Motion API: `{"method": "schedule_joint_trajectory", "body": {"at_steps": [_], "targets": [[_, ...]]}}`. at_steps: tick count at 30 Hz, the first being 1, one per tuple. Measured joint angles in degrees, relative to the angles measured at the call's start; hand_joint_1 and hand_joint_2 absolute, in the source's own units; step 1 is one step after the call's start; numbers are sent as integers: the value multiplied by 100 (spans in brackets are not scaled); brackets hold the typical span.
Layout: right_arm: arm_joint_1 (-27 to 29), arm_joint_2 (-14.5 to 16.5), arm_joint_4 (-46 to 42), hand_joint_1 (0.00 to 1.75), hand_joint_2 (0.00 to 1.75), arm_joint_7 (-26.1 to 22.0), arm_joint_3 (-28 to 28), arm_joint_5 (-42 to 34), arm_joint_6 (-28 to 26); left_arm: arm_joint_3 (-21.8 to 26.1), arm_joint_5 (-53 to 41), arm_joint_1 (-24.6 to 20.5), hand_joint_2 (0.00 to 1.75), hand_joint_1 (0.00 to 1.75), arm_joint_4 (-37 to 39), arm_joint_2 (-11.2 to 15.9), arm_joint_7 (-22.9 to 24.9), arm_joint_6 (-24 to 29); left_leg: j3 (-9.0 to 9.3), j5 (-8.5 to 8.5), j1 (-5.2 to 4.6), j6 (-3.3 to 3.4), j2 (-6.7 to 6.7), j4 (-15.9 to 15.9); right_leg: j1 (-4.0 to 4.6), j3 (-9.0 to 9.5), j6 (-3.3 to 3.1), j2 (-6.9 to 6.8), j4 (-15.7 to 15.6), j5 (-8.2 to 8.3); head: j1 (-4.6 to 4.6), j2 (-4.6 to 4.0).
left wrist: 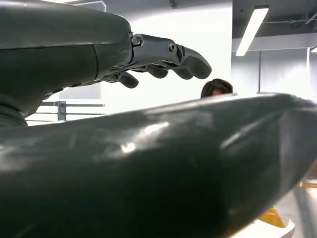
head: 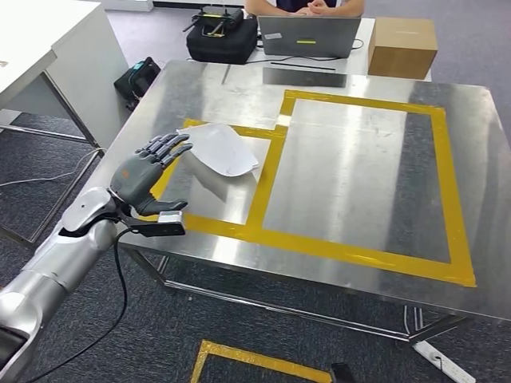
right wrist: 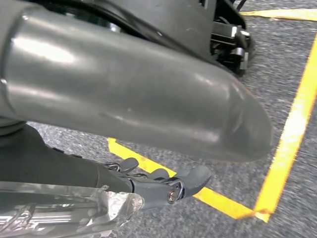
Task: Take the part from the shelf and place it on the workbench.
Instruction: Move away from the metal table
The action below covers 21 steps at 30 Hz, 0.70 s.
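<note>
Nearest, at about seven o'clock in the head view, the silver left arm reaches up toward the steel workbench. Its left hand hovers at the bench's near left edge, fingers stretched out and apart, thumb held away, grasping nothing. In the left wrist view those fingers point into open air, clear of any surface.

The right hand hangs low over grey carpet marked with yellow floor tape; its fingers look loosely extended with nothing plainly held, though crinkled foil-like material sits close by and I cannot tell for certain.

Just beyond the left fingertips, toward one o'clock from the hand, the white part lies curled on the bench, partly raised, overlapping the yellow tape outline of the smaller marked box. It appears already placed, so the task looks nearly finished.

The part looks thin, light, sheet-like and probably somewhat flexible; on polished steel it would likely slide. A pinch at its raised near edge seems the best hold.

Farther off, at twelve o'clock, sit a laptop, a cardboard box and a seated person.
</note>
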Motion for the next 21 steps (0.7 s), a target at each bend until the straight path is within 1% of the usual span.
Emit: {"method": "schedule_joint_trajectory", "body": {"at_steps": [1, 2, 3, 4, 5, 6, 7, 8, 9, 10, 11, 12, 13, 14, 15, 16, 17, 18, 19, 20, 21], "targets": [[0, -1, 0, 0, 0, 0, 0, 0, 0, 1, 0, 7, 0, 0, 2, 5, 0, 0, -39, -77, 0, 5, 0, 260, 11, -67, -5, -3, 1, 55, -1, 0], [-1, -1, 0, 0, 0, 0, 0, 0, 0, 1, 0, 12, 0, 0, 4, 10, 0, 0, 2, -22, -1, 18, 0, 346, 21, -134, -8, -5, 1, 112, -2, 0], [-5, -1, 0, 0, 0, 0, 0, 1, 0, 4, 0, 16, 0, 0, 4, 13, 0, 0, 138, 126, -4, 39, 0, 240, 30, -202, -8, -6, 2, 171, -1, 0], [-10, -1, -1, 0, 0, 0, 0, 1, 0, 11, 0, 15, 0, 0, 4, 14, 0, 1, 365, 291, -7, 64, -1, -36, 35, -263, -1, -5, 2, 229, -2, 0], [-15, -1, -3, 0, 0, 0, 0, 2, 0, 19, 0, 8, 0, 0, 4, 14, 0, 2, 657, 384, -15, 89, -2, -426, 43, -318, 16, -2, 2, 285, -2, 0], [-21, -1, -6, 0, 0, 0, 0, 3, 0, 28, -1, -3, 0, 0, 3, 14, 0, 7, 934, 394, -27, 109, -6, -844, 48, -362, 39, 0, 0, 345, 2, 0], [-25, -1, -9, 0, 0, -1, 0, 4, 0, 36, -2, -11, 0, 0, 3, 14, 0, 14, 1122, 368, -45, 122, -8, -1160, 47, -392, 68, 2, -19, 414, 4, 0], [-25, -1, -10, 0, 0, -1, 0, 5, 0, 40, -6, -16, 0, 0, 3, 19, 0, 22, 1210, 338, -67, 136, -11, -1358, 40, -414, 101, 2, -55, 489, 4, 0], [-20, -1, -10, 0, 0, -1, 0, 6, 0, 44, -11, -9, 0, 0, 3, 27, 0, 30, 1196, 365, -87, 159, -11, -1441, 28, -429, 137, 2, -102, 575, 6, 0], [-6, -1, -9, 0, 0, -2, 0, 6, 0, 45, -20, 4, 0, 0, 4, 39, 1, 36, 1138, 438, -93, 193, -3, -1450, 11, -448, 171, 1, -145, 621, 1, 0], [12, -1, -9, 0, 0, -1, 0, 5, 0, 47, -31, 21, 0, 0, 6, 52, 3, 43, 1081, 513, -93, 238, 3, -1464, 2, -491, 201, -3, -128, 554, 1, 0], [34, -1, -9, 0, 0, 1, 0, 4, 1, 55, -44, 38, 0, 0, 8, 66, 8, 53, 1017, 594, -86, 282, 9, -1477, 1, -552, 221, -6, -4, 364, 9, 0], [51, -1, -9, 0, 0, 3, 0, 3, 1, 67, -56, 54, 0, 0, 10, 83, 15, 68, 942, 671, -79, 316, 14, -1481, 1, -633, 232, -11, 257, 61, 19, 0], [56, -1, -9, 0, 0, 4, 0, 2, 2, 87, -67, 74, 0, 0, 13, 105, 24, 87, 858, 748, -83, 339, 13, -1479, 8, -725, 239, -15, 638, -275, 31, 0], [54, -1, -9, 0, 0, 5, 0, 1, 2, 112, -75, 98, 0, 0, 18, 133, 37, 109, 766, 825, -90, 349, 14, -1475, 14, -793, 243, -15, 1061, -531, 40, 0], [47, -1, -9, 0, 0, 4, 0, -2, 2, 138, -80, 127, 0, 0, 25, 165, 52, 130, 671, 902, -98, 352, 17, -1472, 20, -819, 244, -15, 1415, -649, 43, 0], [43, -2, -9, 0, 0, 3, 0, -6, 2, 168, -84, 159, 0, 0, 37, 203, 74, 154, 575, 978, -107, 351, 19, -1469, 27, -768, 237, -15, 1614, -620, 41, 0], [45, -5, -9, 0, 0, 1, -1, -11, 2, 198, -85, 193, 0, 0, 52, 241, 100, 180, 482, 1051, -113, 346, 20, -1466, 36, -622, 224, -14, 1615, -490, 43, 0], [45, -10, -9, 0, 0, -1, -1, -17, 1, 233, -84, 228, 0, 0, 69, 284, 130, 209, 396, 1122, -116, 336, 18, -1464, 48, -368, 202, -14, 1408, -342, 43, 0], [39, -17, -13, 0, 0, -5, -2, -25, 1, 277, -81, 266, 0, 0, 90, 336, 165, 242, 324, 1191, -117, 320, 17, -1458, 63, -37, 173, -13, 1028, -305, 44, 0], [29, -25, -18, 0, 0, -13, -2, -32, 0, 328, -77, 304, 0, 0, 111, 395, 204, 278, 266, 1252, -122, 296, 18, -1450, 77, 327, 147, -12, 547, -365, 41, 0]]}}
